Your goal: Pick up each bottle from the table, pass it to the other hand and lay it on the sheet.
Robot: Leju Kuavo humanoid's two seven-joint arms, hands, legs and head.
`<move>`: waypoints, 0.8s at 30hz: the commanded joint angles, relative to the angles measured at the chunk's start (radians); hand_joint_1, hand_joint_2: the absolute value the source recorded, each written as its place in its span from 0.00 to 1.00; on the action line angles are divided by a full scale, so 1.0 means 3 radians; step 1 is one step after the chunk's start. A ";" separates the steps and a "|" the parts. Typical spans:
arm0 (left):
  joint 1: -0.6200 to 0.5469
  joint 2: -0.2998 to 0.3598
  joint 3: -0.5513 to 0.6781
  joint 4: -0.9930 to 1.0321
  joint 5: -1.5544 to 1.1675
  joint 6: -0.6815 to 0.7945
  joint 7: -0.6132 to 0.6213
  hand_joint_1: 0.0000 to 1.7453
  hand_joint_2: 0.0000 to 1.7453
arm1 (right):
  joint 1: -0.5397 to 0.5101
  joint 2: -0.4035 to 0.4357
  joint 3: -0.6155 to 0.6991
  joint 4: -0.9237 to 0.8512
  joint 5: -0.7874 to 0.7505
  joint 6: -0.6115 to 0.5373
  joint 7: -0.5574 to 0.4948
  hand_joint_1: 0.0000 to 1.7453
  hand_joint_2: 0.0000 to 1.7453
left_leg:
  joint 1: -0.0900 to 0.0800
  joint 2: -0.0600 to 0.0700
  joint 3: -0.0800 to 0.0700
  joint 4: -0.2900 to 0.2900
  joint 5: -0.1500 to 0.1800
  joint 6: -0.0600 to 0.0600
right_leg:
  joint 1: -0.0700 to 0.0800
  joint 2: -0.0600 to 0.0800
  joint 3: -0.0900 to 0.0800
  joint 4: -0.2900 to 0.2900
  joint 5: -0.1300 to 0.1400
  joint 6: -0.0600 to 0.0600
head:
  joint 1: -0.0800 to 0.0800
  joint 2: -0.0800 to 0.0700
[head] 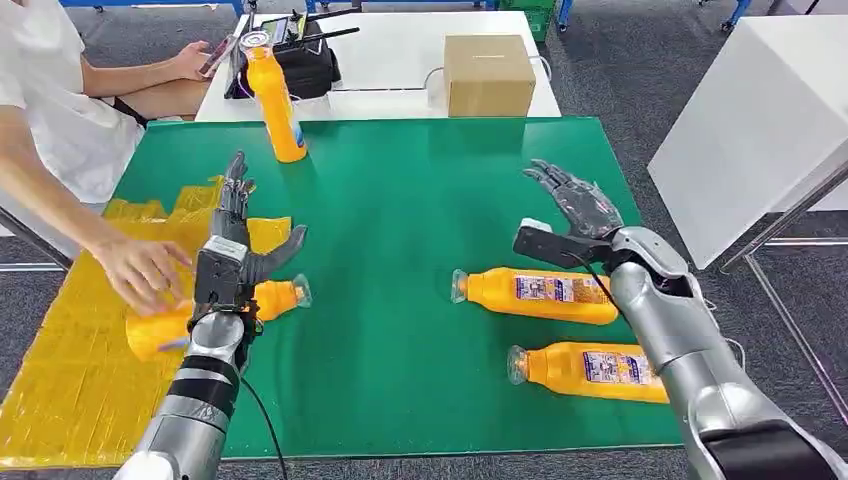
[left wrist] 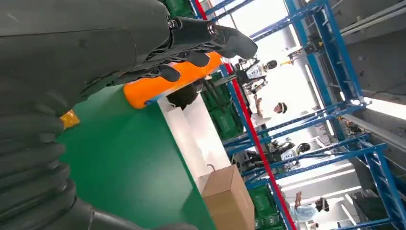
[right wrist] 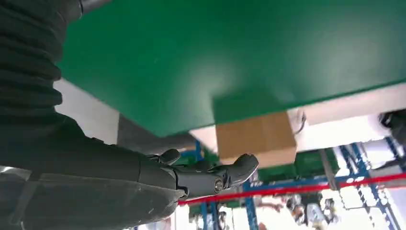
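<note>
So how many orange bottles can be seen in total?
4. One stands upright at the far edge of the green mat. Two lie near the right arm, one farther, one nearer. One lies on the yellow sheet under a person's hand.

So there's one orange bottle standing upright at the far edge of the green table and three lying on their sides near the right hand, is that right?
Not quite. Two bottles lie near the right hand, not three: one and another closer to the robot. A third lying bottle is on the yellow sheet, by the left hand. The upright bottle does stand at the far edge of the green table. The head view shows it.
</note>
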 commanded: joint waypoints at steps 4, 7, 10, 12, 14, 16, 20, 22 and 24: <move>-0.0283 0.0037 0.0072 0.0507 0.0077 0.0017 -0.0039 0.00 1.00 | -0.0083 -0.0359 0.0574 0.0036 -0.0641 0.0527 -0.0284 0.00 1.00 | 0.0003 -0.0004 0.0014 0.0001 -0.0006 -0.0003 | 0.0004 -0.0009 0.0017 -0.0003 -0.0007 -0.0004 | 0.0000 0.0000; -0.0282 0.0041 0.0071 0.0509 0.0084 0.0016 -0.0040 0.00 1.00 | -0.0026 -0.0431 0.0625 -0.0036 -0.0726 0.0528 -0.0280 0.00 1.00 | 0.0001 -0.0001 0.0006 0.0000 -0.0003 -0.0002 | 0.0001 -0.0004 0.0008 -0.0003 -0.0002 -0.0002 | 0.0000 0.0000; -0.0282 0.0041 0.0071 0.0509 0.0084 0.0016 -0.0040 0.00 1.00 | -0.0026 -0.0431 0.0625 -0.0036 -0.0726 0.0528 -0.0280 0.00 1.00 | 0.0001 0.0001 0.0007 0.0000 -0.0003 -0.0003 | 0.0001 -0.0002 0.0007 -0.0002 -0.0002 -0.0003 | 0.0000 0.0000; -0.0283 0.0040 0.0070 0.0509 0.0084 0.0017 -0.0040 0.00 1.00 | -0.0028 -0.0429 0.0630 -0.0045 -0.0732 0.0525 -0.0279 0.00 1.00 | 0.0002 0.0004 0.0010 0.0001 -0.0005 -0.0004 | 0.0002 0.0000 0.0010 -0.0002 -0.0003 -0.0004 | 0.0000 0.0000; -0.0282 0.0042 0.0071 0.0509 0.0085 0.0019 -0.0040 0.00 1.00 | -0.0028 -0.0441 0.0637 -0.0051 -0.0744 0.0526 -0.0276 0.00 1.00 | -0.0001 0.0003 0.0004 0.0000 -0.0002 -0.0002 | 0.0000 0.0000 0.0003 -0.0002 -0.0001 -0.0002 | 0.0000 0.0000; -0.0283 0.0050 0.0071 0.0508 0.0092 0.0025 -0.0040 0.00 1.00 | 0.0068 -0.0557 0.0668 -0.0189 -0.0836 0.0518 -0.0266 0.00 1.00 | 0.0000 0.0003 0.0007 0.0000 -0.0003 -0.0002 | 0.0001 0.0000 0.0005 -0.0002 -0.0002 -0.0003 | 0.0000 0.0000; -0.0335 0.0055 0.0076 0.0581 0.0119 0.0014 -0.0044 0.00 1.00 | 0.0313 -0.0852 0.0691 -0.0438 -0.1015 0.0611 -0.0310 0.00 1.00 | 0.0003 -0.0007 0.0012 0.0001 -0.0005 -0.0003 | 0.0004 -0.0011 0.0015 -0.0004 -0.0006 -0.0003 | 0.0000 0.0000; -0.0356 0.0059 0.0075 0.0630 0.0132 0.0007 -0.0050 0.00 1.00 | 0.0455 -0.0986 0.0664 -0.0550 -0.1061 0.0616 -0.0310 0.00 1.00 | 0.0002 -0.0012 0.0009 0.0000 -0.0003 -0.0002 | 0.0003 -0.0014 0.0013 -0.0006 -0.0005 -0.0002 | 0.0000 0.0000; -0.0363 0.0065 0.0079 0.0662 0.0149 0.0002 -0.0059 0.00 1.00 | 0.0564 -0.1018 0.0616 -0.0575 -0.1070 0.0586 -0.0299 0.00 1.00 | 0.0002 -0.0012 0.0012 -0.0001 -0.0004 -0.0002 | 0.0003 -0.0015 0.0017 -0.0007 -0.0006 -0.0002 | 0.0000 0.0000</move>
